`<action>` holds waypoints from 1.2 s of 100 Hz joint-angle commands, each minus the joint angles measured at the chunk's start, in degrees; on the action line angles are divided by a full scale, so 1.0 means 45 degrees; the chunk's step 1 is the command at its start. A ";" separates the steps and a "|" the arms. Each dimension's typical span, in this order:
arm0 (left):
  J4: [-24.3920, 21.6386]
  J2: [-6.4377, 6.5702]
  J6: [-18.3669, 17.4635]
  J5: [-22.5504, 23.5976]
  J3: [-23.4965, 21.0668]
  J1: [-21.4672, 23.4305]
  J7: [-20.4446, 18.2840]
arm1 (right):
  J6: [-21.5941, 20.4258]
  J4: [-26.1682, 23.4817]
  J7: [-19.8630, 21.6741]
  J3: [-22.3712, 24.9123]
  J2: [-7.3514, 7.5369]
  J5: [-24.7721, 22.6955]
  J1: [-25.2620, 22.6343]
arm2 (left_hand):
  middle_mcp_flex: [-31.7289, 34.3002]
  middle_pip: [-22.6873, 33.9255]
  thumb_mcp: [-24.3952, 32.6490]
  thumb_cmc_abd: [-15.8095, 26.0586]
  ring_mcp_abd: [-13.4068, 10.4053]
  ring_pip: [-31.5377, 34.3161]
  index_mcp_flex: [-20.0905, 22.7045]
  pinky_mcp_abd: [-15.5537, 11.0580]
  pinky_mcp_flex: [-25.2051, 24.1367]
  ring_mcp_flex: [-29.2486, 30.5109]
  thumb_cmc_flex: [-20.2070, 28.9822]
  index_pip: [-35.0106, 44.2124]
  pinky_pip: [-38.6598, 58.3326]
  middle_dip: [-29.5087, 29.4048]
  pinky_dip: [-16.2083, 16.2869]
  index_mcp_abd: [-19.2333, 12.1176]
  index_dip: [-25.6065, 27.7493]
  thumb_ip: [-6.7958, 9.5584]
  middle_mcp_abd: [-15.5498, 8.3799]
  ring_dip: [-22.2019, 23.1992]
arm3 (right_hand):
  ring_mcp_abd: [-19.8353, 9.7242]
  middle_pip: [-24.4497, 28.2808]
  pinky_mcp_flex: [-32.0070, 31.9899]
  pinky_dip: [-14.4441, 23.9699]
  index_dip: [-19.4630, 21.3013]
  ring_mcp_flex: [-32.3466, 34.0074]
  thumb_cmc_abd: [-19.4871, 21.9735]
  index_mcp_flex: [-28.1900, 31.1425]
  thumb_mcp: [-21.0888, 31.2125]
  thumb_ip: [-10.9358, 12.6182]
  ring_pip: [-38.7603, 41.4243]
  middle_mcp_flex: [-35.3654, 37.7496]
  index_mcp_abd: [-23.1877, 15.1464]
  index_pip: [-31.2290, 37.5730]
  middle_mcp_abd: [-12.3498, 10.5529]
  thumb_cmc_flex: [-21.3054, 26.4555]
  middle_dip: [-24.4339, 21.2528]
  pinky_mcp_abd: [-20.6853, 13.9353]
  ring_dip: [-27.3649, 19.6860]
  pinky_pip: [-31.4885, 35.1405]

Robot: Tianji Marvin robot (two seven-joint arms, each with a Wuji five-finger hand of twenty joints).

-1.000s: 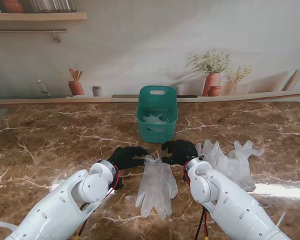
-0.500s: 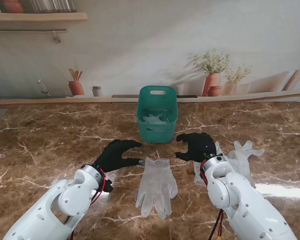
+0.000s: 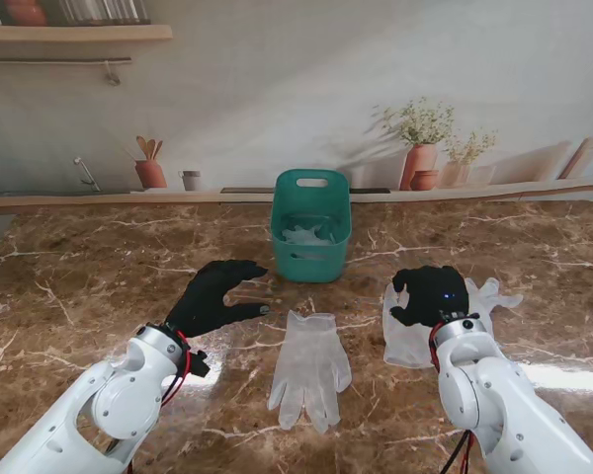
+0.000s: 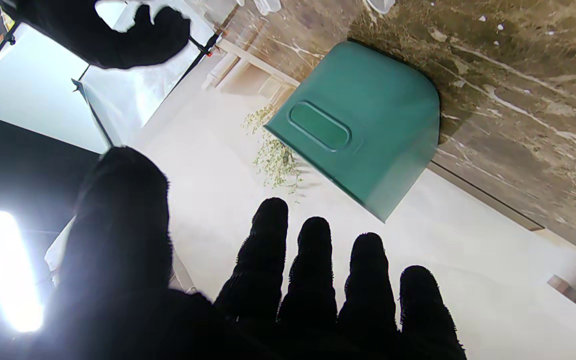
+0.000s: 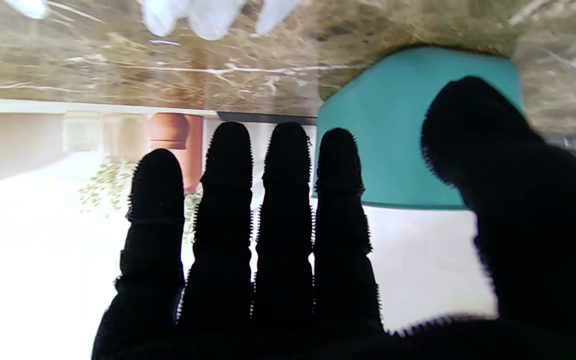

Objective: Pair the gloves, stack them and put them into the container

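Gloves of thin, translucent white film lay flat on your brown marbled worktop (image 3: 99, 267): one pair (image 3: 309, 367) stacked at the middle, nearer to you than the container (image 3: 311, 237), and more gloves (image 3: 479, 306) to the right under your right hand (image 3: 430, 293). That container was smooth teal plastic with rounded corners and a slot handle, some pale gloves already inside. Both hands wore fuzzy black covers; your left hand (image 3: 213, 296) hovered with fingers (image 4: 313, 260) spread wide, holding nothing. Your right fingers (image 5: 283, 200) were curved, close together, empty. No lettering was readable. Bare worktop lay open on the left.
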 commanded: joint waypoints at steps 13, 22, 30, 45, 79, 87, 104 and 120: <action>0.0158 -0.0054 -0.0293 -0.0047 -0.0071 0.0208 0.0466 | 0.0378 -0.0048 0.0388 0.0182 0.0154 -0.0768 -0.1123 | -0.0204 -0.0235 -0.0563 0.0505 -0.0695 -0.0463 0.0087 -0.0479 -0.0009 -0.0480 0.0436 -0.0278 -0.0542 -0.0170 -0.0021 -0.0218 -0.0113 0.0305 -0.0315 -0.0228 | -0.0330 0.0651 -0.0027 0.0553 0.0608 0.0276 -0.1225 0.1144 0.0422 -0.1787 0.1000 0.0637 -0.0983 0.1255 -0.0472 0.0764 0.0986 -0.0026 0.0798 0.0575; 0.0276 -0.0067 -0.0380 -0.0063 -0.0086 0.0213 0.0536 | 0.0479 -0.0107 0.0986 0.0348 0.0249 -0.1409 -0.1371 | -0.0210 -0.0240 -0.0556 0.0518 -0.0721 -0.0475 0.0088 -0.0466 -0.0031 -0.0500 0.0479 -0.0292 -0.0597 -0.0173 -0.0029 -0.0206 -0.0103 0.0307 -0.0314 -0.0236 | -0.0421 0.0879 -0.0062 0.1277 -0.1510 0.0200 -0.1660 0.1374 0.0379 -0.2370 0.2019 0.0970 -0.1338 0.3095 -0.0498 0.1270 0.1484 -0.0011 0.1594 0.0992; 0.0408 -0.0095 -0.0450 -0.0111 -0.0072 0.0198 0.0658 | 0.0624 -0.0037 0.1340 0.0385 0.0314 -0.1895 -0.1469 | -0.0197 -0.0234 -0.0557 0.0523 -0.0721 -0.0473 0.0107 -0.0483 -0.0022 -0.0492 0.0501 -0.0294 -0.0629 -0.0171 -0.0026 -0.0199 -0.0093 0.0306 -0.0294 -0.0238 | -0.0497 0.0920 -0.0149 0.1624 -0.2356 -0.0012 -0.1620 0.1324 0.0567 -0.2177 0.2931 0.1018 -0.1141 0.2535 -0.0456 0.1477 0.1613 -0.0054 0.2201 0.1291; 0.0626 -0.0129 -0.0571 -0.0228 -0.0052 0.0163 0.0771 | 0.0717 0.0274 0.1999 0.0326 0.0431 -0.2574 -0.1467 | -0.0196 -0.0219 -0.0561 0.0531 -0.0745 -0.0461 0.0119 -0.0490 -0.0025 -0.0494 0.0529 -0.0300 -0.0691 -0.0162 -0.0018 -0.0190 -0.0079 0.0304 -0.0299 -0.0236 | -0.0609 0.0578 -0.0584 0.1779 -0.2991 -0.0751 -0.1350 0.1188 0.1160 -0.1194 0.3209 0.0441 -0.0677 0.0927 -0.0469 0.1393 0.1739 -0.0153 0.2551 0.0935; 0.0951 -0.0176 -0.0796 -0.0347 -0.0088 0.0066 0.0952 | 0.0328 0.0794 0.3596 -0.0158 0.0618 -0.2790 -0.1059 | -0.0210 -0.0231 -0.0562 0.0533 -0.0744 -0.0469 0.0178 -0.0494 -0.0058 -0.0506 0.0599 -0.0281 -0.0881 -0.0166 -0.0008 -0.0162 -0.0041 0.0303 -0.0272 -0.0251 | -0.0896 -0.1368 -0.2762 0.1865 -0.2538 -0.4486 -0.1715 -0.0644 0.1276 -0.0262 0.1900 -0.3396 -0.0620 -0.2085 -0.0261 0.0469 0.0747 -0.0579 0.2345 -0.1824; 0.0961 -0.0174 -0.0789 -0.0388 -0.0092 0.0054 0.0919 | 0.0090 0.0720 0.4210 -0.0142 0.0649 -0.2588 -0.1068 | -0.0236 -0.0244 -0.0556 0.0541 -0.0754 -0.0477 0.0188 -0.0512 -0.0065 -0.0520 0.0624 -0.0279 -0.0938 -0.0172 -0.0009 -0.0153 -0.0033 0.0305 -0.0258 -0.0257 | -0.0966 -0.1748 -0.3232 0.1964 -0.2759 -0.5216 -0.1712 -0.1227 0.1116 -0.0287 0.1673 -0.4076 -0.0510 -0.2553 -0.0216 0.0277 0.0384 -0.0647 0.2206 -0.2523; 0.0981 -0.0176 -0.0820 -0.0408 -0.0070 0.0033 0.0915 | -0.0311 0.0566 0.4697 -0.0021 0.0685 -0.2306 -0.1240 | -0.0233 -0.0256 -0.0564 0.0574 -0.0769 -0.0488 0.0187 -0.0510 -0.0076 -0.0510 0.0621 -0.0283 -0.1059 -0.0180 0.0003 -0.0181 -0.0019 0.0303 -0.0269 -0.0269 | -0.1092 -0.2330 -0.3662 0.2392 -0.3450 -0.6096 -0.1382 -0.2775 0.0650 -0.0342 0.1554 -0.5231 0.0102 -0.3782 -0.0116 -0.0516 -0.0368 -0.0830 0.2027 -0.3530; 0.0987 -0.0169 -0.0852 -0.0358 -0.0071 0.0046 0.0919 | -0.0203 0.0675 0.2691 0.0091 0.0597 -0.2488 -0.1576 | -0.0208 -0.0261 -0.0573 0.0594 -0.0780 -0.0492 0.0214 -0.0479 -0.0063 -0.0483 0.0618 -0.0274 -0.1136 -0.0186 0.0037 -0.0181 -0.0002 0.0299 -0.0275 -0.0276 | -0.1067 -0.2141 -0.3225 0.2707 -0.3577 -0.5746 -0.1721 -0.3251 0.1017 -0.0472 0.1862 -0.5208 0.0487 -0.3995 -0.0089 -0.0779 -0.0482 -0.0855 0.2088 -0.3282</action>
